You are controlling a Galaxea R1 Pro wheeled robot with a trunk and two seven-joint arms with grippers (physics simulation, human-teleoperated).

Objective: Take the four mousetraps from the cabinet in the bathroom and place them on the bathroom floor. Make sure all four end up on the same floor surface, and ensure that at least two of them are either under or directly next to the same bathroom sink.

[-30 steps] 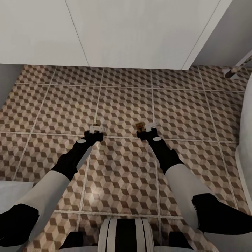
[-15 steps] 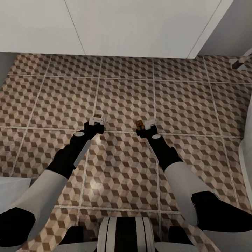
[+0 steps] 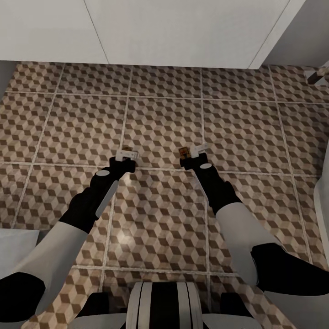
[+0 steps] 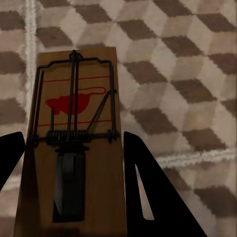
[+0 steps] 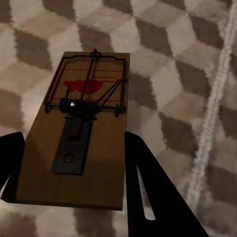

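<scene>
Below, cube-patterned bathroom floor point(image 3: 160, 123) meets white cabinetry point(image 3: 173, 32); each end effector point(image 3: 126, 155) point(image 3: 192, 153) clamps a mousetrap point(image 4: 74, 143) point(image 5: 81, 133).

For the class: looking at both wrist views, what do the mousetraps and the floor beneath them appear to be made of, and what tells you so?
Mousetraps: flat brown boards, apparently matte wood, with a red mouse print; the bars and spring look like dark metal wire. Bathroom floor: seemingly glazed tile, given pale grout lines, a printed cube pattern and a soft glare patch.

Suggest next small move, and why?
Probably lower both arms: the left gripper and right gripper each hold a mousetrap over the tiled floor, near the white unit, not yet set down.
</scene>
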